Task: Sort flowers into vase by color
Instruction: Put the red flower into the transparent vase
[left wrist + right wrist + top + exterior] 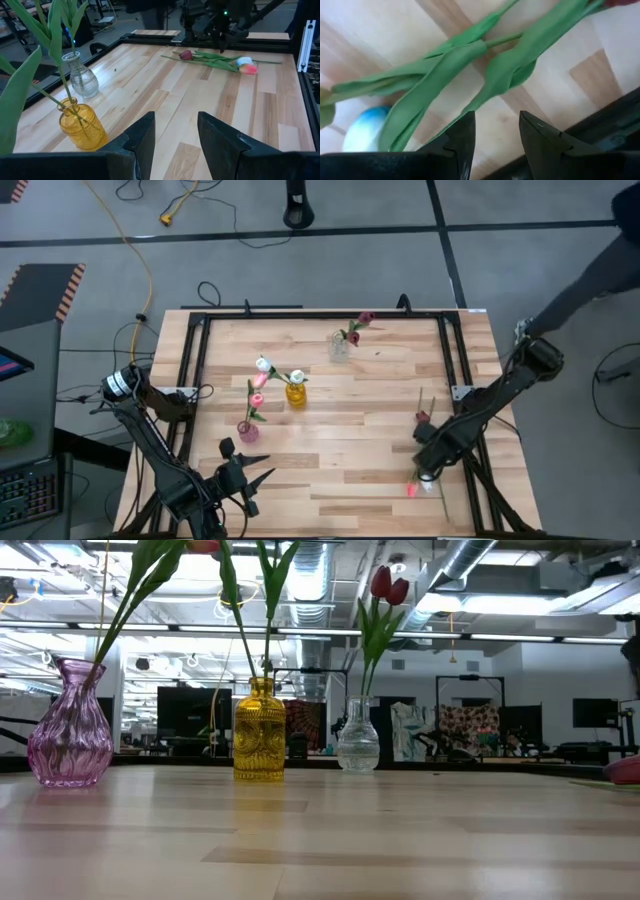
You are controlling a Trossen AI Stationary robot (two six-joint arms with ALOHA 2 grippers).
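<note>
Three vases stand on the wooden table: a pink vase [247, 430] with pink tulips, a yellow vase [296, 394] with white tulips [264, 364], and a clear vase [340, 346] with dark red tulips [388, 585]. Three loose tulips lie near the right edge: a dark red head [185, 54], a white head [244, 61] and a pink head [411, 489]. My right gripper [428, 470] hangs open just over their green leaves [455, 60], fingers pointing down. My left gripper [250, 470] waits open near the table's near-left corner.
A black metal frame [196, 360] runs around the tabletop, with a post [305, 40] by the loose flowers. Bare wood [350, 430] lies between the vases and the right arm. A person [590, 260] stands beyond the far-right corner.
</note>
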